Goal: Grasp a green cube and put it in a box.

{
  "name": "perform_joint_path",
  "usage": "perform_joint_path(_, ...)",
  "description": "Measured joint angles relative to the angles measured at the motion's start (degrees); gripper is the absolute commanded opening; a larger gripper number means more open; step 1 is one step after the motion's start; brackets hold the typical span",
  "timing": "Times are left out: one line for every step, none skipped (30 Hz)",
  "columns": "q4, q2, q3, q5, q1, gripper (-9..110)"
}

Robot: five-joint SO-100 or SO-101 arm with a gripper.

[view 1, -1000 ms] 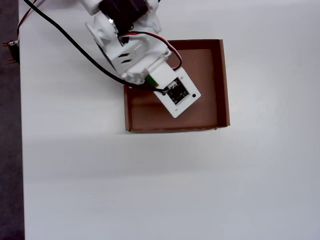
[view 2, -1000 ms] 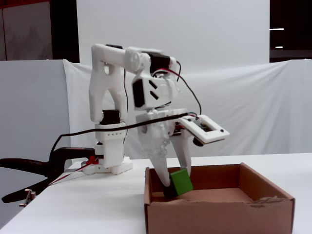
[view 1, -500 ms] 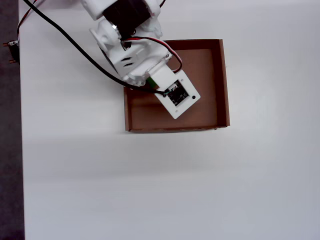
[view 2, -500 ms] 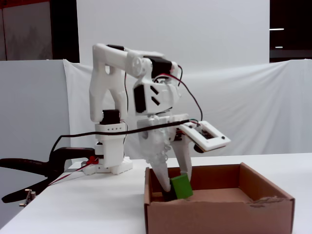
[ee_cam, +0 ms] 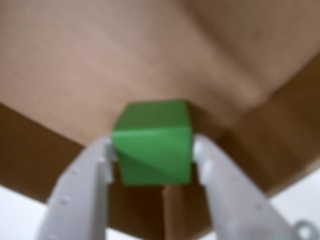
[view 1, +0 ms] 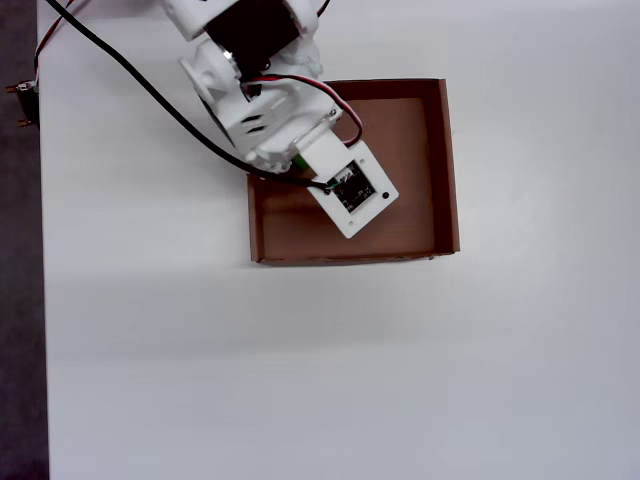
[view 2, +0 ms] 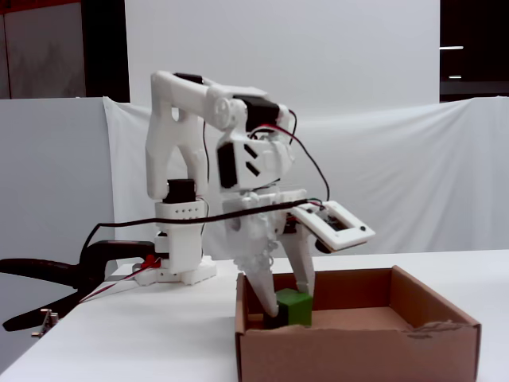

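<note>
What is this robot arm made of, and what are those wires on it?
The arm looks like white plastic with black motor blocks. Black and red cables loop along it. Its hand has two pale fingers, and a small white-framed circuit board sits beside it.

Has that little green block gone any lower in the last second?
Yes. In the fixed view the green cube, held in the tool, now sits lower against the box wall's top edge than a second ago.
</note>
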Motion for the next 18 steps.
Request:
perform_joint_path(0.53,0.00,0.00,0.00,0.09,21)
perform_joint_path(1.49,0.44,-0.09,0.00,0.62,21)
perform_joint_path(2.81,0.97,-0.44,0.09,1.32,21)
perform_joint_path(3.78,1.58,-1.58,0.62,2.02,21)
perform_joint_path(4.92,2.90,-3.16,1.76,2.99,21)
perform_joint_path(6.06,4.39,-4.31,2.72,4.13,21)
perform_joint_path(7.21,6.15,-5.54,4.04,5.45,21)
perform_joint_path(8.00,8.00,-6.33,5.45,6.59,21)
perform_joint_path(8.96,10.02,-6.68,6.42,7.91,21)
perform_joint_path(9.76,12.30,-6.77,6.94,9.32,21)
perform_joint_path(10.20,14.77,-6.77,7.29,10.90,21)
perform_joint_path(10.46,17.49,-6.42,7.91,12.92,21)
perform_joint_path(10.63,20.30,-5.45,8.44,14.85,21)
perform_joint_path(10.90,23.38,-3.87,8.96,17.14,21)
perform_joint_path(11.34,26.72,-2.02,9.49,19.69,21)
perform_joint_path(12.13,29.79,-0.09,9.93,22.32,21)
perform_joint_path(13.18,32.87,2.02,10.20,24.70,21)
perform_joint_path(14.33,36.56,4.66,10.37,27.25,21)
